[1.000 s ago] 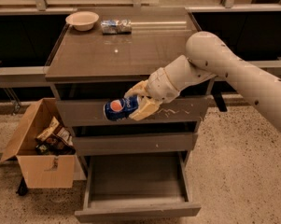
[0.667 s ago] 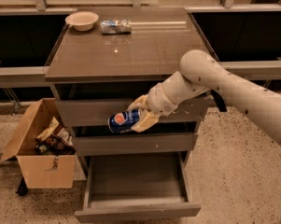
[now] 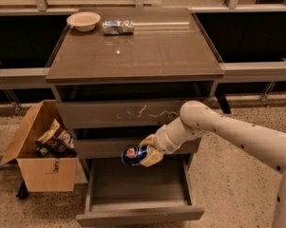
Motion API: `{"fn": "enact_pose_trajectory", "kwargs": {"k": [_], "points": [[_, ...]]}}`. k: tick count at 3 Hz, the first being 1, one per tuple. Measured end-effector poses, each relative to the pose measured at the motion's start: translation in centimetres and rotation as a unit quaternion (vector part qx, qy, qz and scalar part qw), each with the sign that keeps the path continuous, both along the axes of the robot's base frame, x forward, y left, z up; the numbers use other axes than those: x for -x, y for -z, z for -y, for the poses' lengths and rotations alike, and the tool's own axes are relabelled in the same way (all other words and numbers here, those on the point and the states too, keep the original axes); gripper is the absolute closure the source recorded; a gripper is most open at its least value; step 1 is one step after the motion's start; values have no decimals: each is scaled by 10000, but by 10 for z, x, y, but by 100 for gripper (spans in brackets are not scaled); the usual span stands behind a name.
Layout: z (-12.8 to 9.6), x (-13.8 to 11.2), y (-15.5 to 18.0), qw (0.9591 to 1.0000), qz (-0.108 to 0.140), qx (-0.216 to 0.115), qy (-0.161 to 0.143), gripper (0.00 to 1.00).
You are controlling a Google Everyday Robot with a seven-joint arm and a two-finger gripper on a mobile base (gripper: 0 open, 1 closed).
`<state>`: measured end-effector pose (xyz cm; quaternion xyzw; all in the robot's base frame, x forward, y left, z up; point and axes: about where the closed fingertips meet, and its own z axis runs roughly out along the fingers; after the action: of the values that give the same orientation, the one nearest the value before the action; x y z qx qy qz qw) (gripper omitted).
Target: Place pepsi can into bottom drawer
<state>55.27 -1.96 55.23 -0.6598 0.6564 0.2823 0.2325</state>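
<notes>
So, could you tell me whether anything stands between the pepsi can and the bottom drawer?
Nothing visible does. The end effector holds the pepsi can over the rear of the bottom drawer, which is pulled out, with bare drawer floor under it. The middle drawer front lies behind the can, not beneath it.

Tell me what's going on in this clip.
The robot's arm reaches in from the right, its claw shut on the pepsi can, which lies sideways. The can hangs in front of the middle drawer, just above the open bottom drawer, and is not yet inside. A bowl and a silvery packet sit on the cabinet top. A cardboard box stands on the floor beside the cabinet.
</notes>
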Motion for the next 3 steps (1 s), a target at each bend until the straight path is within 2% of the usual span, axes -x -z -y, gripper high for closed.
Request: {"fn": "enact_pose_trajectory", "kwargs": {"k": [1, 2, 3], "points": [[6, 8, 72, 9984, -126, 47, 548, 100], [7, 7, 77, 9984, -137, 48, 552, 100], [16, -8, 135, 9979, -250, 54, 595, 100]]}}
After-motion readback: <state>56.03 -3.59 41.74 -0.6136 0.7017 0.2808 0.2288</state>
